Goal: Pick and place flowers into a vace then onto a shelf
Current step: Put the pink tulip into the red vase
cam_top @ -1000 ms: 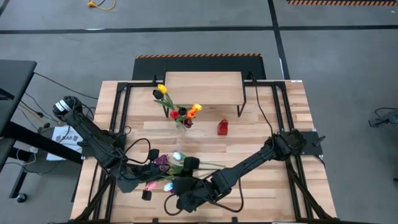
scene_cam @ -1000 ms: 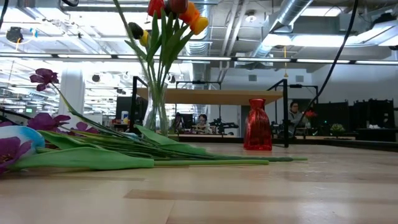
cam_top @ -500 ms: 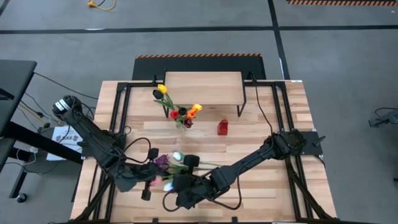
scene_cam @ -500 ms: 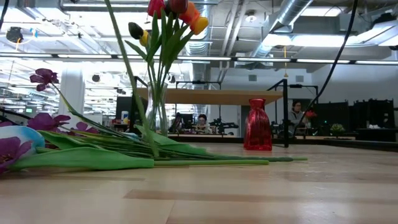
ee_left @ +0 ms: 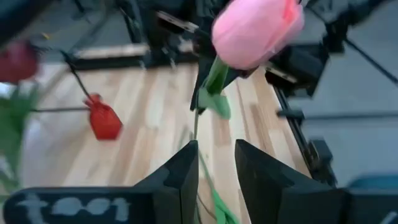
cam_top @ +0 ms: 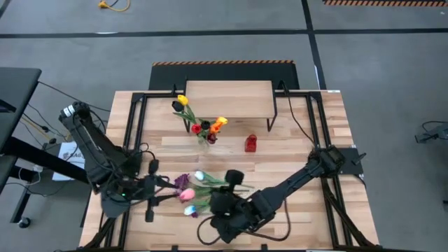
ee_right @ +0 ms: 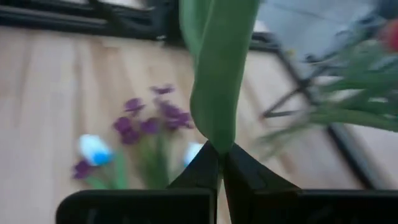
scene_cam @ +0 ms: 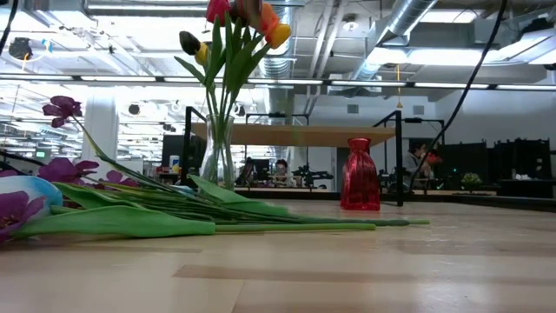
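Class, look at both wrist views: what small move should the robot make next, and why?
Probably the left hand should open fully and back off. The right hand is shut on the green stem of the pink tulip, whose stem runs between the left fingers.

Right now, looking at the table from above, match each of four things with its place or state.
1. clear vase
2. red vase
3. shelf
4. pink tulip

a. far edge of the table
b. holds upright flowers
c. stands empty, right of the other vase
d. its stem rises between the left end effector's fingers

Pairs: 1-b, 2-c, 3-a, 4-d
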Available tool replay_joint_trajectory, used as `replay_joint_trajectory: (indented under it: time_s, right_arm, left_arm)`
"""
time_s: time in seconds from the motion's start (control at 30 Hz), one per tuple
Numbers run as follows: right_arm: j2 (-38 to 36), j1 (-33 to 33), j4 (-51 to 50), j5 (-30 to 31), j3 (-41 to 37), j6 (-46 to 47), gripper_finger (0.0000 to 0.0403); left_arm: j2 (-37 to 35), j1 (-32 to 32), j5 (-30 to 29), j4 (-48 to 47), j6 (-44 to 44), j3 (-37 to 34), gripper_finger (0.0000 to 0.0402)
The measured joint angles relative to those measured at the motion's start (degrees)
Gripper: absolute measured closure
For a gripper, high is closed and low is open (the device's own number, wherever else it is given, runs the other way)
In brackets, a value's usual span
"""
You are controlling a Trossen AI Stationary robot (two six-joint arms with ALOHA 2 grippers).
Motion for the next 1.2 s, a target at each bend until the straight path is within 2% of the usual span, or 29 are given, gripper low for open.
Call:
replay_joint_trajectory:
  time_s: [0.2, 0.4, 0.5, 0.6, 0.67, 0.73, 0.9, 0.97, 1.1, 1.2]
  right_arm:
    - [-6.6, 3.6, -11.2, 14.2, -0.1, 9.0, 0.0402]
    - [-13.3, 9.3, -24.1, 28.5, -3.6, 26.4, 0.0402]
    - [-16.9, 11.2, -24.9, 30.5, -9.0, 33.7, 0.0403]
    - [-18.6, 11.0, -18.1, 25.7, -15.9, 34.6, 0.0403]
    - [-18.6, 9.9, -6.7, 19.7, -21.5, 28.7, 0.0403]
    - [-18.5, 8.4, 9.6, 12.0, -27.5, 17.8, 0.0403]
    - [-18.3, 3.4, 59.9, -9.9, -41.6, -13.7, 0.0403]
    - [-18.3, 1.5, 72.8, -13.5, -44.7, -22.7, 0.0403]
    - [-24.9, 0.7, 72.0, -8.6, -47.8, -32.2, 0.0399]
    - [-32.2, 3.6, 72.4, -6.1, -51.1, -37.0, 0.0398]
  left_arm:
    - [-1.7, -5.8, -10.2, -0.9, -0.9, 0.0, 0.0306]
    - [-1.1, -9.0, -14.2, -1.3, -1.0, 0.0, 0.0306]
    - [-1.1, -9.6, -14.6, -1.4, -1.1, 0.0, 0.0306]
    - [-1.1, -9.6, -15.2, -1.4, -1.1, 0.0, 0.0306]
    - [-1.1, -9.6, -15.6, -1.4, -1.1, 0.0, 0.0306]
    - [-1.1, -9.6, -15.6, -1.4, -1.1, 0.0, 0.0306]
    - [-1.1, -9.6, -15.0, -3.8, -1.7, 0.0, 0.0306]
    - [-1.1, -9.6, -14.8, -5.5, -3.4, 0.0, 0.0306]
    - [-1.1, -9.6, -14.6, -10.3, -8.7, 0.0, 0.0306]
    - [-1.1, -9.6, -14.6, -13.5, -12.4, 0.0, 0.0306]
